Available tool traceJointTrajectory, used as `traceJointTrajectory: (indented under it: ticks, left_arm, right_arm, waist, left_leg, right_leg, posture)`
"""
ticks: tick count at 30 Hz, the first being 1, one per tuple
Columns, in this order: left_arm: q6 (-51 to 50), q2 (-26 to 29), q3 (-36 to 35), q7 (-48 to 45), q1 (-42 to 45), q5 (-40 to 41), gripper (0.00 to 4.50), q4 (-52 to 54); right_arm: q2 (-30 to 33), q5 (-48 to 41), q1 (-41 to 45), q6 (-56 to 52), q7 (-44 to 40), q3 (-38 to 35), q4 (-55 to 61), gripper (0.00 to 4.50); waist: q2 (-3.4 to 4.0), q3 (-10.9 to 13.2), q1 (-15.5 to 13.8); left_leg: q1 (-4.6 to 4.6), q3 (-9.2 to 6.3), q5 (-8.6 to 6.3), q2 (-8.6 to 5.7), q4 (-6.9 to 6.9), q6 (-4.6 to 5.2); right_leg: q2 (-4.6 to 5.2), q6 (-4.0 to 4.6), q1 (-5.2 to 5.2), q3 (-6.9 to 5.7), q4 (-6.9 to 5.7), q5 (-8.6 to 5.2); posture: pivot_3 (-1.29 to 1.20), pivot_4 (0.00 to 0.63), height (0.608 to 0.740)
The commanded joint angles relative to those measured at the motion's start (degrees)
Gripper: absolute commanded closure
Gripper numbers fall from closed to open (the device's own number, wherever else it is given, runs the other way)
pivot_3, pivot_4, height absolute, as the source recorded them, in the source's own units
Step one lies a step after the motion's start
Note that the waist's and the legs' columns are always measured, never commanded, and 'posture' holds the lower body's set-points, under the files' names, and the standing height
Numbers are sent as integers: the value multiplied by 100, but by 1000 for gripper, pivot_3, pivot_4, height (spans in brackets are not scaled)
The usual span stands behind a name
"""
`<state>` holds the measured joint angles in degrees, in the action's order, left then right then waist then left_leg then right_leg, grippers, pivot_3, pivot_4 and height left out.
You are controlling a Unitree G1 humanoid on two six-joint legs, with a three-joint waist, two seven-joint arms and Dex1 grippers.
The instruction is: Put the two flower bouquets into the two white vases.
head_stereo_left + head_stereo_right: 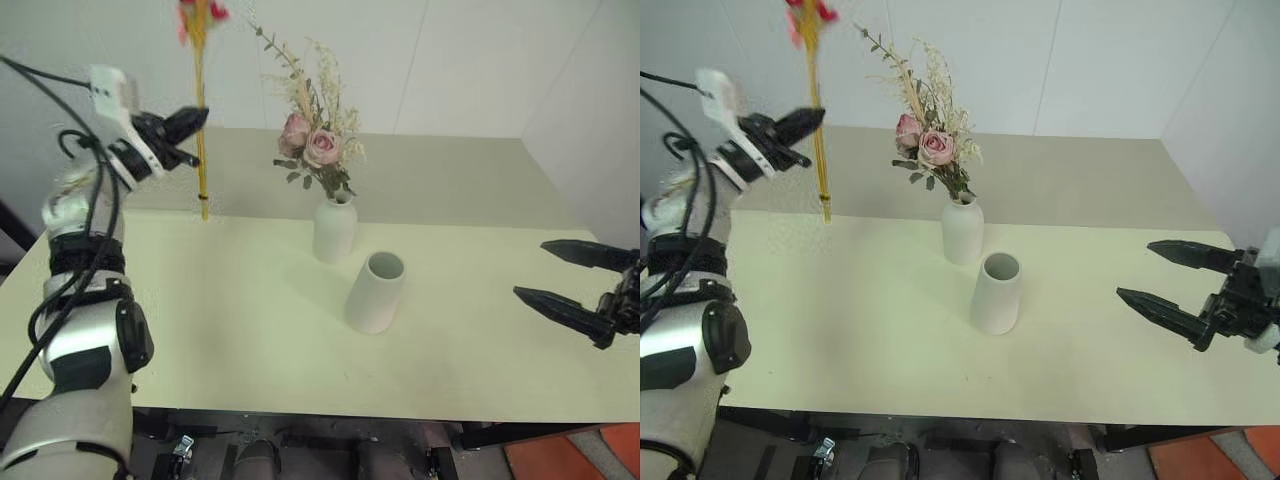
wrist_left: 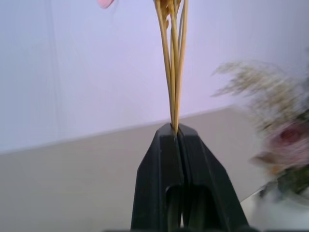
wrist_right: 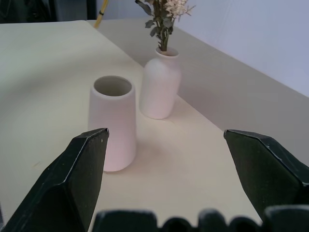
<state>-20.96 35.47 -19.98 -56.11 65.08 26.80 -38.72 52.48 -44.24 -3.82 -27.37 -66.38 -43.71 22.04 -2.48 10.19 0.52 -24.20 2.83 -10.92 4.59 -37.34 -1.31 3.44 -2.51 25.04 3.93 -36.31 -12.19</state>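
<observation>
Taking the bottle-shaped vase [image 1: 334, 230] near the middle of the pale table [image 1: 240, 330] as the landmark, the scene ran as follows.

Well to the left of that vase and raised above the tabletop, the left gripper [image 1: 196, 122] was clamped shut on the bundle of yellow stalks [image 1: 201, 150]. The stalks hung close to upright, their small red tips [image 1: 203, 12] at the top and their lower ends clear of the table, above its far left part. In the left wrist view the two black fingers [image 2: 159, 179] were pressed together with the stalks rising out from between their tips.

The bottle-shaped vase itself stood upright and already held the rose bouquet [image 1: 318, 140]: pink roses, dark green leaves and cream dried sprigs spreading up and slightly leftward from its narrow neck.

Just to the right of this vase and nearer the robot stood the cone vase [image 1: 376, 291], upright, its wide mouth open and with nothing in it. The two vases were close together but apart; a thin gap showed between them in the right wrist view.

Well to the right of the bottle-shaped vase, over the table's right edge, the right gripper [image 1: 575, 275] hung with its fingers spread wide, holding nothing, pointing back toward the two vases.
</observation>
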Motion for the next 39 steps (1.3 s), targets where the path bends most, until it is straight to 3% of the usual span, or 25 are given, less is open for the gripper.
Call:
traceJointTrajectory:
  ticks: [1, 6, 9, 17, 28, 39]
  left_arm:
    - [-319, -173, -483, -953, -191, 1317, 4493, 1323]
    - [-1042, -537, -382, -1361, -92, 2254, 4493, 1923]
    - [-1183, -883, -116, -1393, 2, 2370, 4493, 1975]
    - [-1368, -1810, 233, -1609, 231, 2567, 4493, 1552]
    - [-560, -2836, 988, -2505, 406, 1880, 4493, 679]
    - [479, -3233, 1000, -3317, 524, 1373, 4493, -648]
  right_arm:
    - [-13, -152, -158, 310, -280, -419, 124, 0]
    - [-65, -21, -425, 586, -479, -564, 84, 0]
    - [-132, 59, -610, 719, -487, -638, 100, 0]
    - [-297, 240, -1159, 935, -243, -876, 355, 0]
    - [-596, 170, -1786, 939, 29, -1339, 875, 0]
    - [-972, 26, -2181, 1009, 304, -1573, 1314, 0]
  waist:
    - [0, 0, 2]
    - [0, 0, 8]
    - [-1, -1, 3]
    - [-2, -2, 47]
    - [-2, -2, 31]
    - [-2, -2, 36]
  left_leg:
    - [1, 0, 0, 0, -4, 0]
    - [23, -4, 0, 0, -14, 0]
    - [75, -4, -4, -1, -14, 3]
    - [68, -12, -4, -7, -29, 4]
    - [53, -28, -5, -17, -33, 6]
    - [43, -42, -6, -21, -39, 7]
  right_leg:
    - [0, 0, -3, 0, -1, 0]
    - [-1, -37, -32, 0, -1, -22]
    - [0, -46, -91, -2, 17, -28]
    - [0, -49, -94, 5, 16, -27]
    - [0, -50, -92, 7, 24, -27]
    - [-1, -47, -90, 7, 27, -29]
  posture:
    - [0, 150, 740]
    - [0, 150, 740]
    - [0, 150, 740]
    - [0, 150, 740]
    - [0, 150, 740]
    - [0, 150, 740]
